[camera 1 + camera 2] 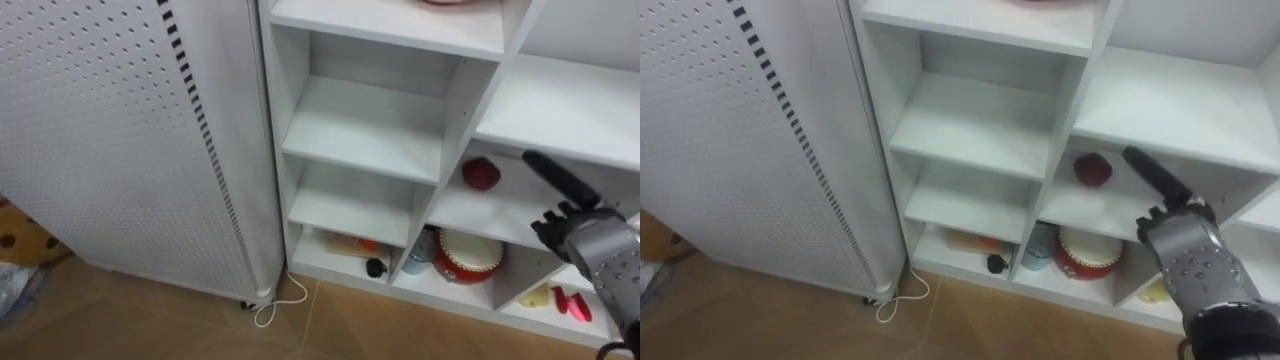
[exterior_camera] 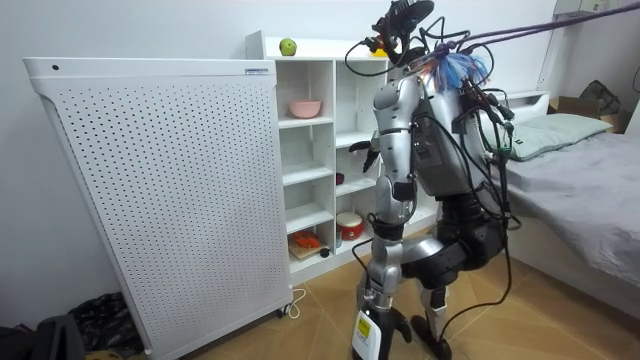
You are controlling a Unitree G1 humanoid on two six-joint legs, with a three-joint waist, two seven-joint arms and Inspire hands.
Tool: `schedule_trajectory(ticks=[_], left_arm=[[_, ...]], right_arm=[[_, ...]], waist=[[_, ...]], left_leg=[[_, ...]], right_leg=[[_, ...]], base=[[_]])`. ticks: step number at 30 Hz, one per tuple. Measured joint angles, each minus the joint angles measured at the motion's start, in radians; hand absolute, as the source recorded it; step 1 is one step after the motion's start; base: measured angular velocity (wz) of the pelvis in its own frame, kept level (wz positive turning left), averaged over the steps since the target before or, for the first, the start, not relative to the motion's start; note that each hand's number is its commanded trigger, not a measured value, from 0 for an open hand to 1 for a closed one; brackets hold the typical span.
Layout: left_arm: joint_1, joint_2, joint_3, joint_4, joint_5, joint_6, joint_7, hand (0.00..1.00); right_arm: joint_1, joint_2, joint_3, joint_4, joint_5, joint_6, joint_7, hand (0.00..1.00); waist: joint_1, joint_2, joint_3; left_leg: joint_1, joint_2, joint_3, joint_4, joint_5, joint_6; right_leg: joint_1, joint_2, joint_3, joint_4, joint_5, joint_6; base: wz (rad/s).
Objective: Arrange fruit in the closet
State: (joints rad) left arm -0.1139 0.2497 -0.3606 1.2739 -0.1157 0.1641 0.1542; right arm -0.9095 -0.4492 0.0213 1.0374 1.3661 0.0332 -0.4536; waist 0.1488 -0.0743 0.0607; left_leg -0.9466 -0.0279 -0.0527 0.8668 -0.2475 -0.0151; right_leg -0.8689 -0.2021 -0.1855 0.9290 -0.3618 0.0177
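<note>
The right hand [image 1: 592, 240] is reaching into the closet's [image 1: 352, 128] right column, its fingers loose and partly stretched, gripping nothing. Just beyond the fingertips, a red apple [image 1: 481, 174] is sitting on a shelf, apart from the hand. A red drum [image 1: 467, 256] is standing one compartment below. The left hand [image 2: 386, 228] is hanging by the hip. A green apple [image 2: 288, 47] is lying on the closet's top.

Home bedroom. Bed [image 2: 590, 190] with grey cover and pillow [image 2: 545, 135] at the room view's right. White open-shelf closet [image 2: 335, 120] by the wall holds a pink bowl [image 2: 305, 107] and a red fruit [image 1: 481, 174], with a green apple [image 2: 288, 46] on top. Wood-look floor [image 2: 320, 325]. White perforated panel [image 2: 150, 200] stands beside the closet.
</note>
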Motion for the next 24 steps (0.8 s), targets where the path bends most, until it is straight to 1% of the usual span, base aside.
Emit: schedule_trajectory(ticks=[1,2,3,4,6,7,8,9,10,12,13,14,15,16,17,18,19,20,21,23,24], left_arm=[[0.000,0.000,0.000,-0.001,0.000,0.002,-0.007,0.00],[0.000,-0.001,0.001,-0.001,0.000,0.005,-0.019,0.00],[-0.001,-0.002,0.001,-0.001,0.000,0.005,-0.036,0.00],[-0.002,-0.002,0.001,-0.002,0.000,0.005,-0.048,0.00],[-0.007,0.001,0.004,-0.001,0.000,0.004,-0.092,0.00],[-0.007,0.003,0.004,0.000,0.000,0.004,-0.102,0.00],[-0.006,0.007,0.007,0.002,-0.001,0.004,-0.119,0.00],[-0.010,0.011,0.015,0.003,-0.001,0.005,-0.133,0.00],[-0.012,0.011,0.023,0.004,-0.002,0.005,-0.139,0.00],[-0.026,0.010,0.027,0.015,-0.008,0.004,-0.160,0.00],[-0.030,0.010,0.029,0.017,-0.008,0.003,-0.165,0.00],[-0.040,0.010,0.043,0.023,-0.009,0.000,-0.170,0.00],[-0.043,0.011,0.071,0.024,-0.009,-0.004,-0.174,0.00],[-0.043,0.011,0.085,0.025,-0.008,-0.005,-0.177,0.00],[-0.039,0.013,0.103,0.026,-0.008,-0.010,-0.182,0.00],[-0.035,0.014,0.114,0.027,-0.010,-0.017,-0.185,0.00],[-0.035,0.013,0.119,0.026,-0.011,-0.019,-0.185,0.00],[-0.039,0.013,0.126,0.022,-0.009,-0.023,-0.186,0.00],[-0.042,0.014,0.141,0.021,-0.008,-0.037,-0.187,0.00],[-0.041,0.013,0.165,0.020,-0.007,-0.050,-0.189,0.00],[-0.031,0.014,0.184,0.021,-0.001,-0.056,-0.189,0.00]], right_arm=[[0.008,-0.001,0.000,0.019,0.013,0.000,0.026,0.00],[0.038,-0.001,0.000,0.058,0.029,0.000,0.081,0.00],[0.071,-0.001,0.001,0.096,0.028,0.002,0.123,0.00],[0.085,-0.001,0.001,0.112,0.024,0.003,0.140,0.00],[0.117,-0.001,-0.001,0.205,-0.023,0.005,0.229,0.00],[0.126,-0.001,-0.001,0.229,-0.037,0.010,0.247,0.00],[0.154,-0.002,0.000,0.257,-0.060,0.014,0.275,0.00],[0.197,-0.001,0.001,0.263,-0.088,0.015,0.305,0.00],[0.215,-0.001,0.001,0.272,-0.100,0.018,0.319,0.00],[0.285,-0.001,0.023,0.298,-0.175,0.033,0.363,0.00],[0.300,-0.001,0.028,0.302,-0.194,0.035,0.375,0.00],[0.331,0.000,0.034,0.322,-0.228,0.036,0.404,0.00],[0.366,0.001,0.034,0.327,-0.274,0.043,0.424,0.00],[0.383,0.002,0.034,0.326,-0.301,0.048,0.433,0.00],[0.409,0.008,0.034,0.327,-0.358,0.057,0.446,0.00],[0.431,0.016,0.035,0.326,-0.391,0.062,0.454,0.00],[0.444,0.020,0.037,0.326,-0.398,0.062,0.458,0.00],[0.475,0.026,0.040,0.326,-0.424,0.061,0.469,0.00],[0.505,0.035,0.040,0.326,-0.461,0.060,0.477,0.00],[0.547,0.053,0.045,0.327,-0.501,0.062,0.488,0.00],[0.585,0.066,0.044,0.328,-0.528,0.062,0.501,0.00]], waist=[[0.000,0.001,0.0005],[0.007,0.003,0.0009],[0.017,0.011,0.0018],[0.021,0.015,0.0009],[0.021,0.028,0.0027],[0.020,0.031,0.0020],[0.023,0.036,0.0001],[0.020,0.039,-0.0002],[0.020,0.041,0.0003],[0.014,0.062,-0.0011],[0.013,0.065,-0.0019],[0.006,0.072,-0.0038],[-0.001,0.079,-0.0081],[-0.003,0.083,-0.0104],[-0.008,0.085,-0.0117],[-0.024,0.087,-0.0139],[-0.035,0.089,-0.0156],[-0.050,0.091,-0.0189],[-0.061,0.091,-0.0234],[-0.064,0.088,-0.0283],[-0.071,0.087,-0.0406]], left_leg=[[0.011,0.000,0.000,-0.006,0.000,0.000],[0.037,0.003,-0.002,-0.018,0.000,0.000],[0.066,0.010,-0.002,-0.033,-0.001,-0.001],[0.078,0.014,-0.002,-0.042,-0.001,-0.002],[0.121,0.016,0.002,-0.075,0.001,-0.006],[0.133,0.017,0.004,-0.083,0.001,-0.006],[0.154,0.021,0.007,-0.099,0.001,-0.006],[0.179,0.023,0.008,-0.119,0.002,-0.008],[0.193,0.023,0.009,-0.128,0.003,-0.009],[0.249,0.031,0.011,-0.165,0.003,-0.011],[0.261,0.034,0.011,-0.174,0.004,-0.011],[0.286,0.038,0.011,-0.197,0.007,-0.016],[0.308,0.042,0.011,-0.221,0.010,-0.020],[0.321,0.046,0.014,-0.232,0.010,-0.020],[0.352,0.050,0.026,-0.258,0.012,-0.021],[0.380,0.049,0.031,-0.283,0.015,-0.021],[0.394,0.048,0.032,-0.296,0.018,-0.021],[0.419,0.048,0.034,-0.325,0.027,-0.022],[0.446,0.049,0.037,-0.353,0.035,-0.023],[0.499,0.052,0.042,-0.391,0.043,-0.024],[0.538,0.052,0.043,-0.422,0.046,-0.024]], right_leg=[[0.010,0.001,0.000,-0.006,0.000,0.000],[0.038,0.007,-0.001,-0.021,0.000,0.000],[0.070,0.016,-0.003,-0.042,0.001,-0.001],[0.081,0.020,-0.004,-0.053,0.002,-0.001],[0.119,0.023,-0.004,-0.081,0.005,-0.003],[0.129,0.024,-0.003,-0.086,0.005,-0.003],[0.148,0.028,-0.003,-0.102,0.006,-0.004],[0.171,0.030,-0.005,-0.118,0.008,-0.007],[0.184,0.030,-0.005,-0.126,0.008,-0.007],[0.244,0.041,-0.011,-0.171,0.013,-0.007],[0.256,0.046,-0.010,-0.183,0.014,-0.006],[0.280,0.053,-0.010,-0.210,0.021,-0.006],[0.304,0.060,-0.012,-0.238,0.028,-0.006],[0.318,0.064,-0.012,-0.254,0.033,-0.007],[0.343,0.064,-0.012,-0.275,0.039,-0.009],[0.368,0.064,-0.013,-0.295,0.041,-0.008],[0.383,0.064,-0.014,-0.307,0.042,-0.006],[0.410,0.068,-0.017,-0.335,0.045,-0.003],[0.440,0.070,-0.023,-0.364,0.048,-0.002],[0.488,0.073,-0.030,-0.405,0.066,-0.004],[0.531,0.076,-0.037,-0.439,0.069,-0.002]], base=[[0.00],[0.00],[-0.04],[-0.08],[-0.05],[0.00],[-0.05],[-0.04],[0.00],[-0.02],[-0.08],[-0.07],[-0.08],[-0.14],[-0.15],[-0.10],[0.09],[0.21],[0.19],[0.03],[0.00]])
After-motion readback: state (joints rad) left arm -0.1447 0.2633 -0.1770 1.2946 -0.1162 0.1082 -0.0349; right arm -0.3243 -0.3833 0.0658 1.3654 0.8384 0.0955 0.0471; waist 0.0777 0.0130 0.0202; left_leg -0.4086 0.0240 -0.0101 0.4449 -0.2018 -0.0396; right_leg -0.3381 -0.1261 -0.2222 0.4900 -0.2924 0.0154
